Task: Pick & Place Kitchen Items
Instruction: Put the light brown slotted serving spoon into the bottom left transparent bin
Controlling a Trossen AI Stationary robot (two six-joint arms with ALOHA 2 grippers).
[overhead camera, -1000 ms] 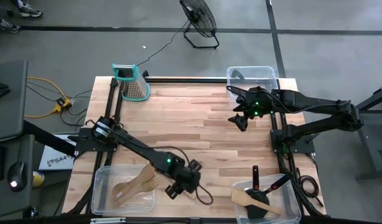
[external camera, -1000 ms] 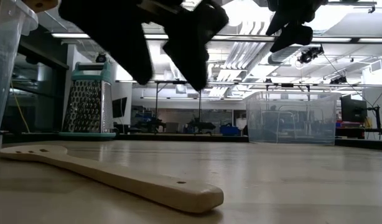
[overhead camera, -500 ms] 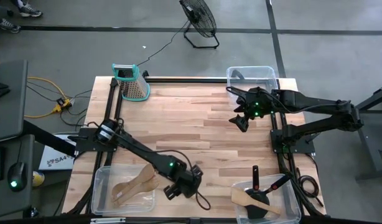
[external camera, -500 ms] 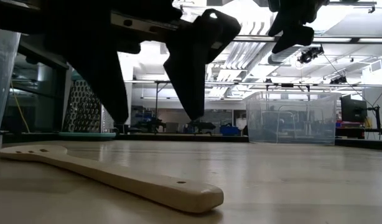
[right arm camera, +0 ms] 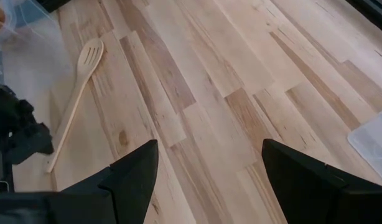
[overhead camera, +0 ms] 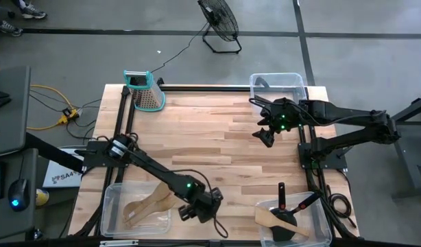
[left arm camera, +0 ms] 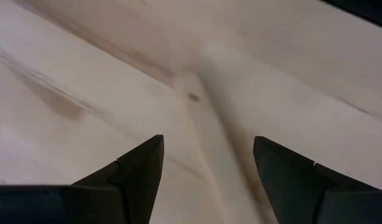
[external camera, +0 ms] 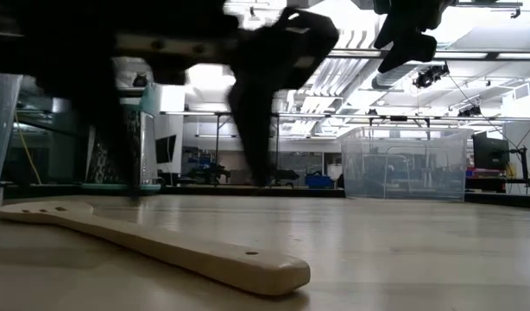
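A pale wooden slotted spoon (external camera: 161, 246) lies flat on the table near its front edge. It also shows in the right wrist view (right arm camera: 76, 99). Its handle, with a small hole (left arm camera: 193, 96) at the end, runs between my left fingers in the left wrist view. My left gripper (overhead camera: 197, 207) is open and low over that handle (left arm camera: 208, 140), with one finger on either side and not touching it. The low view shows the gripper blurred (external camera: 194, 173). My right gripper (overhead camera: 265, 134) is open and empty, in the air above the table's far right (right arm camera: 209, 146).
A clear bin (overhead camera: 107, 199) at the near left holds wooden utensils (overhead camera: 147, 204). A clear bin (overhead camera: 325, 218) at the near right holds black and wooden tools. Another clear bin (overhead camera: 278, 81) stands at the far right and a grater (overhead camera: 147, 92) at the far left.
My left gripper has gone down and a little toward the table's near edge, its open fingers coming to stand on either side of the wooden spoon's handle. The spoon has not moved.
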